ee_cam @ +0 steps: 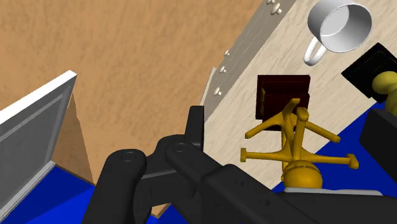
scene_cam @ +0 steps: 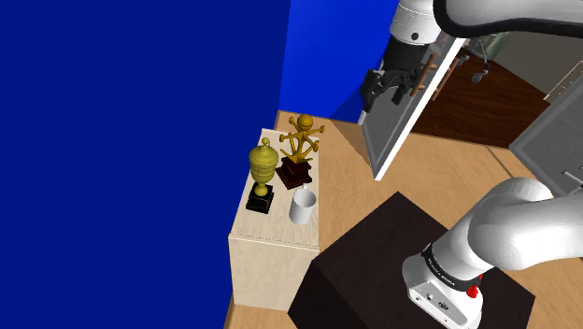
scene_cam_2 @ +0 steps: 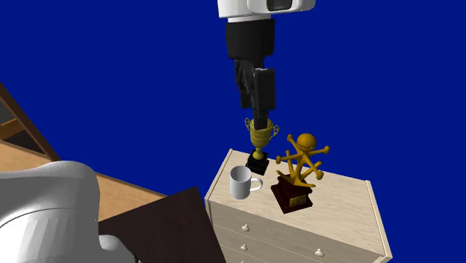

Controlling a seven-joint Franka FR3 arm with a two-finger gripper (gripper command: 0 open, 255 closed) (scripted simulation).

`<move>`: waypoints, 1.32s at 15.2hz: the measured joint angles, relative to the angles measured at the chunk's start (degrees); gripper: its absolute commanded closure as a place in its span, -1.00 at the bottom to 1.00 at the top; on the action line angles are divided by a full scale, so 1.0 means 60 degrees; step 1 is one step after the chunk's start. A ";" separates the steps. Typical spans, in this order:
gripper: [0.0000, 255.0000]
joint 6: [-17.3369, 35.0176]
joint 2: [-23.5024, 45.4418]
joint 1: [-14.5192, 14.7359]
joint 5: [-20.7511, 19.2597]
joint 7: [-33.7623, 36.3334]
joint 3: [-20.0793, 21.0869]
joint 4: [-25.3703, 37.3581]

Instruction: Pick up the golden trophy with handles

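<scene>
Golden trophy with handles stands upright on its black base at a back corner of the dresser, against the edge that runs along the blue wall. Toward the drawer-front edge at that same end we see a pale mug, upright and mouth up, near the trophy but not touching it. A second golden trophy, a spoked figure with a ball on top, rests on a dark red base around the middle of the dresser top, closer to the drawer-front edge and just beside the mug. The end effector hangs high above the dresser with nothing in its grasp. In the wrist view we find its black fingers spread wide apart, with the spoked figure far below in the gap between them and the handled trophy's black base off to one side, past one finger. In the second exterior view the fingertips line up with the top of the cup, yet the shoulder view places them well apart from it. The white arm rises from the dark brown stand, which sits on a wooden floor next to the dresser. A white-framed panel stands tilted behind the end effector.
</scene>
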 measured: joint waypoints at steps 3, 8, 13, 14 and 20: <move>-1.00 0.0644 0.0723 -0.0026 0.0317 0.0938 0.0465 -0.0032; -1.00 0.1724 0.2384 -0.0166 0.0592 0.2409 0.1126 0.0424; -1.00 0.2503 0.4114 -0.0305 0.0588 0.3831 0.1649 0.1264; -1.00 0.2641 0.4511 -0.0304 0.0550 0.4166 0.1772 0.1499; -1.00 0.3409 0.6785 -0.0249 0.0136 0.5946 0.2135 0.2851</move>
